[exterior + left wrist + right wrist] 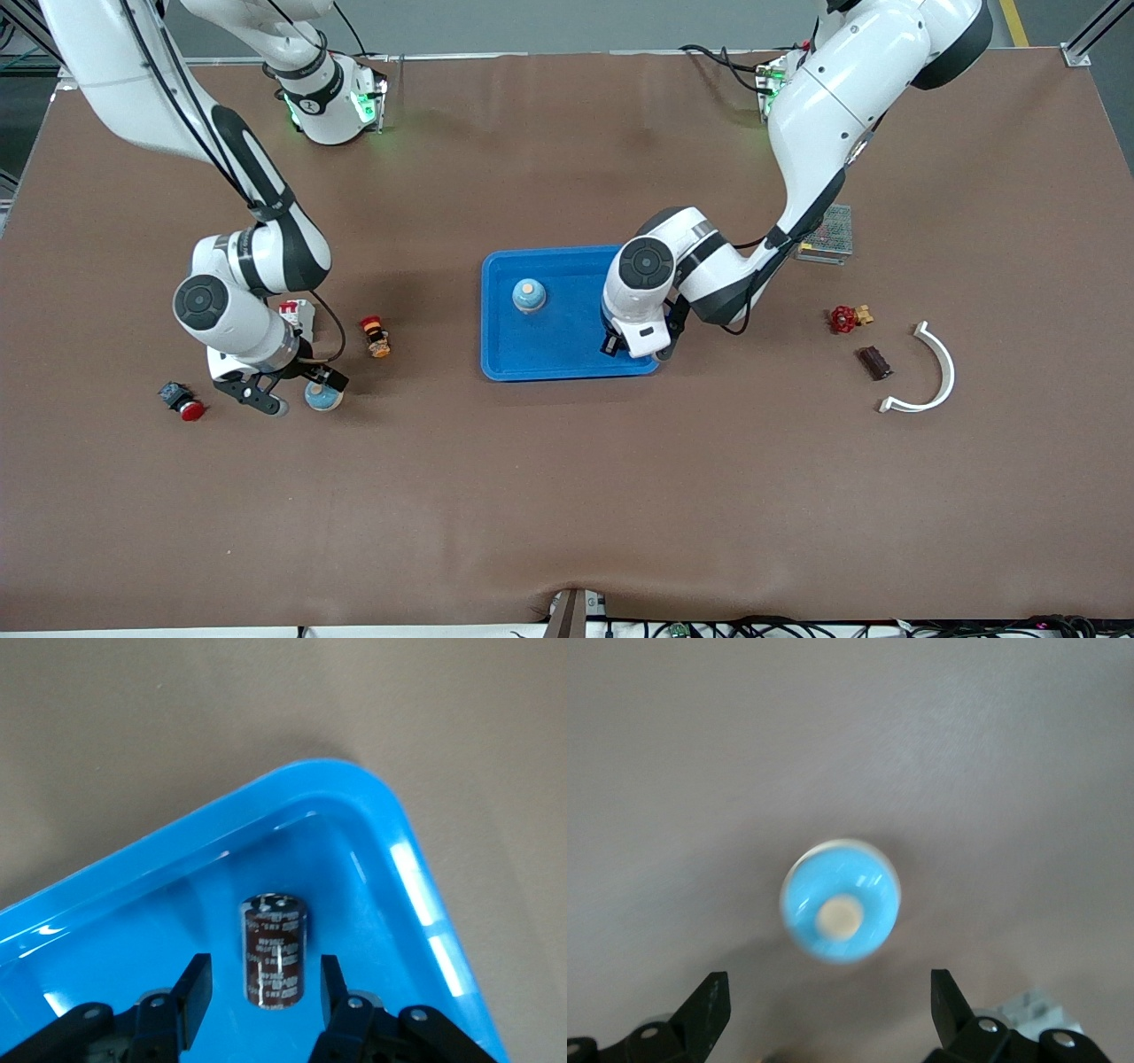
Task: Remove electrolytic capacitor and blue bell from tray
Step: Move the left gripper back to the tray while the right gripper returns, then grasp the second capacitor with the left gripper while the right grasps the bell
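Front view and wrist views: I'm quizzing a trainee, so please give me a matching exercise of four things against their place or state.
Things:
1. capacitor
2. right gripper
3. white arc
4. tray

Place or state:
A. blue, with a bell in it
B. open over a second bell, outside the tray
C. toward the left arm's end of the table
D. in the tray, untouched inside the open left gripper

Pairs: 1-D, 2-B, 3-C, 4-A
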